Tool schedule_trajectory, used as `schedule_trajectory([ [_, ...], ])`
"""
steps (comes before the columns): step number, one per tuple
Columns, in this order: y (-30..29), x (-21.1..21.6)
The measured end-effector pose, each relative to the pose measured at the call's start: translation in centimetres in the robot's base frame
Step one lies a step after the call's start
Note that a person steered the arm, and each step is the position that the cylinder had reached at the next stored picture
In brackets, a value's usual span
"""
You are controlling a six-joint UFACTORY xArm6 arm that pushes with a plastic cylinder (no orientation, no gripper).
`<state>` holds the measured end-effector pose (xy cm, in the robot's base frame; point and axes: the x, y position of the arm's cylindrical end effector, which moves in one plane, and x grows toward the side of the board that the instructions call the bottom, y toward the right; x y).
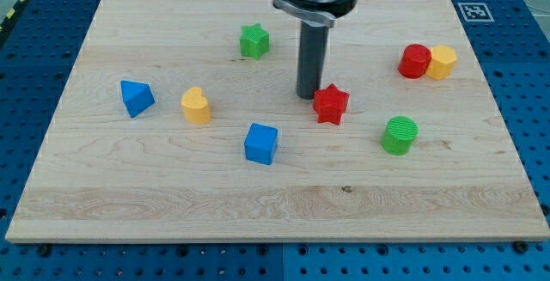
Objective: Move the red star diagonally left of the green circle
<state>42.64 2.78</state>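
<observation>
The red star [331, 104] lies near the middle of the wooden board. The green circle [400, 135] stands to its lower right, a short gap away. My tip [308, 96] rests on the board just left of the red star, touching or almost touching its upper left side. The rod rises straight up out of the view's top.
A green star [254, 41] sits at the upper middle. A red cylinder [414, 61] and a yellow hexagon [443, 61] touch at the right. A blue triangle [136, 98], a yellow heart [196, 106] and a blue cube [261, 143] lie at the left and centre.
</observation>
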Motion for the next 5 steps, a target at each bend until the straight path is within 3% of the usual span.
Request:
schedule_trajectory([
  [1, -2.5, 2.1],
  [2, -1.4, 5.3],
  [3, 3.7, 4.1],
  [4, 4.2, 2.5],
  [5, 0.8, 2.4],
])
